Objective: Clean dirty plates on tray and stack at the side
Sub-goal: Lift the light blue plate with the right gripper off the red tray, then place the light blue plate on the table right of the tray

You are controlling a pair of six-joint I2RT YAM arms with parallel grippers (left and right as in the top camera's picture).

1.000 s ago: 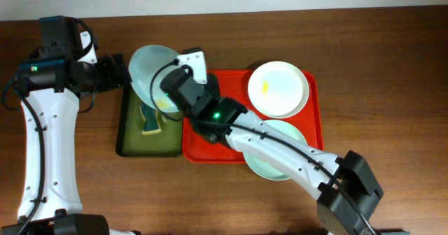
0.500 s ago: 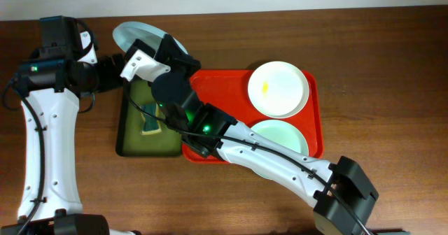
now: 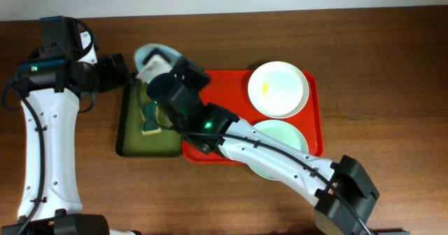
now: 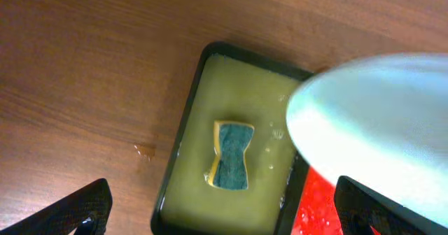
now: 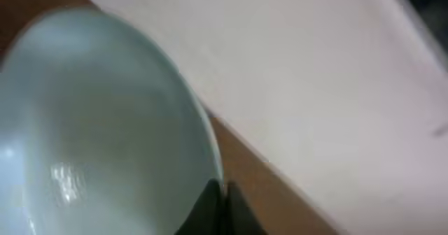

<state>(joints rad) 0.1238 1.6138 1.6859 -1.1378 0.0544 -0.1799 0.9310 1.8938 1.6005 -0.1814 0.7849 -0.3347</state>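
Plates number three. The pale blue round plate [image 3: 152,54] is off the trays, lifted and tilted on edge above the far end of the narrow dark green tray [image 3: 127,133]. The right gripper [image 5: 218,207] has its two dark fingers closed tight on the plate's rim. The white round plate [image 3: 278,89] lies in the far right corner of the large red rectangular plastic tray [image 3: 234,88], its edge reaching the raised rim there, with one small yellow smear [image 3: 265,87] near its middle. The pale green round plate [image 3: 283,140] sits at the near right of the same tray, partly hidden under the right arm, and its near edge laps over the tray's near rim. Trays number two, set side by side with their edges meeting. The green one holds a shallow yellowish liquid and a single yellow-edged teal sponge [image 4: 231,156]. The left gripper [image 3: 120,73] hovers at the green tray's far left corner, jaws spread wide and holding nothing. The brown wooden table [image 3: 385,53] shows bare wood to the right of the red tray, along the near side and far to the left.
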